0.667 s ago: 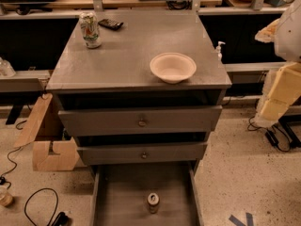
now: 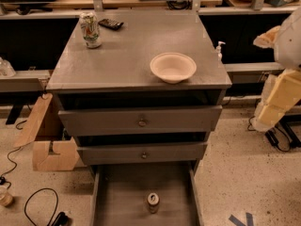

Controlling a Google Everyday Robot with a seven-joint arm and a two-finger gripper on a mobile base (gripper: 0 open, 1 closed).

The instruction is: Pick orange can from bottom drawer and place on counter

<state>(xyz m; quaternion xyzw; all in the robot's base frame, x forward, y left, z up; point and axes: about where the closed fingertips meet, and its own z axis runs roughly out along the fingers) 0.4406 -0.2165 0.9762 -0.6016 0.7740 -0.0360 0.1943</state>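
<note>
The orange can point(image 2: 153, 202) stands upright on the floor of the open bottom drawer point(image 2: 117, 192), near its middle and towards the front. The counter point(image 2: 127, 55) is the grey slab on top of the cabinet. My gripper point(image 2: 267, 37) is at the right edge of the camera view, on the end of my pale arm point(image 2: 282, 93). It is beside the counter's right side, well above its top, and far above and to the right of the can. It holds nothing that I can see.
A white can with green and red print point(image 2: 90, 29) and a dark remote point(image 2: 111, 24) sit at the counter's back left. A white bowl point(image 2: 173, 67) is at its front right. Two shut drawer fronts point(image 2: 141, 121) lie above the open drawer. Cardboard point(image 2: 47, 140) and cables lie on the floor at left.
</note>
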